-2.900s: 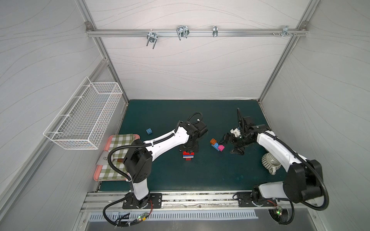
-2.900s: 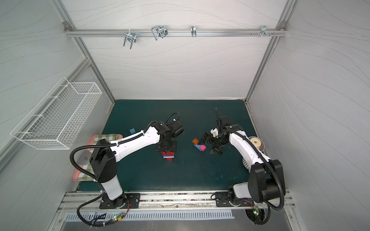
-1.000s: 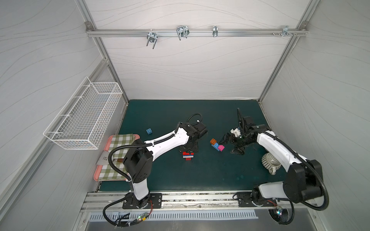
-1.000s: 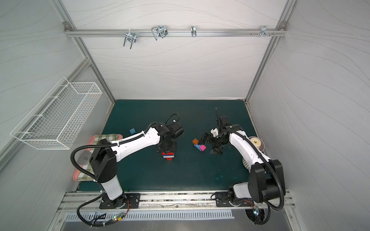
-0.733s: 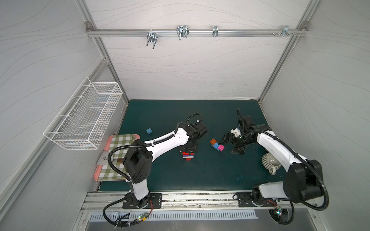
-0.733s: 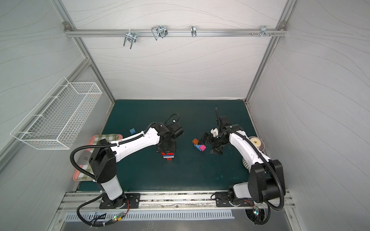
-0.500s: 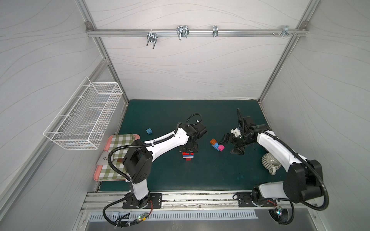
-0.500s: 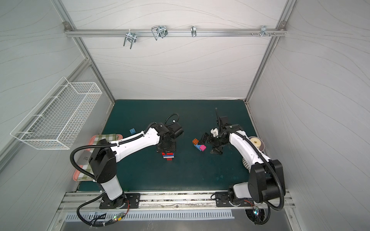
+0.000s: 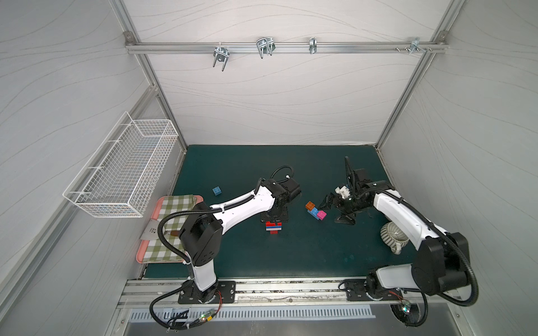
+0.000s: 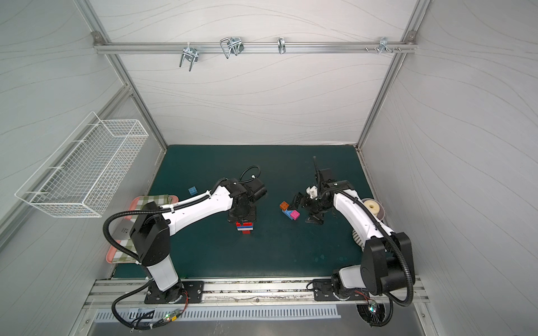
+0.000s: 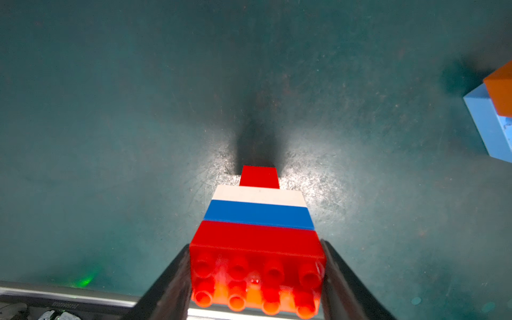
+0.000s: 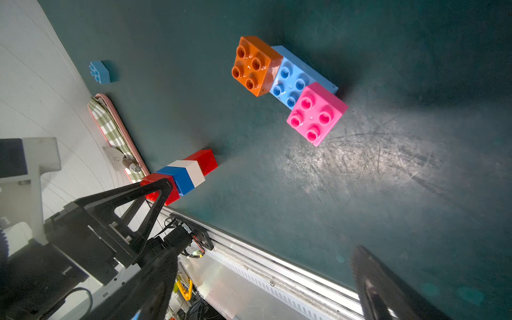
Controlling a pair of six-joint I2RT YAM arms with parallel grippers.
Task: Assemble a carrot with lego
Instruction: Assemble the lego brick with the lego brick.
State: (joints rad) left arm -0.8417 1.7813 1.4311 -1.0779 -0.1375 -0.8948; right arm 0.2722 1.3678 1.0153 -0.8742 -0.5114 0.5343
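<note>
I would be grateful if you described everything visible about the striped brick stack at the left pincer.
The brick stack is glossy plastic, tapering: a narrow red tip, white and blue layers, then a wide red brick with eight studs. It is upright over the green mat, the left pincer clamped on the wide red brick's sides.

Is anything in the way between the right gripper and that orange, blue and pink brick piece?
Nothing visible does. The right gripper stands open beside the brick piece, with only bare green mat between them.
</note>
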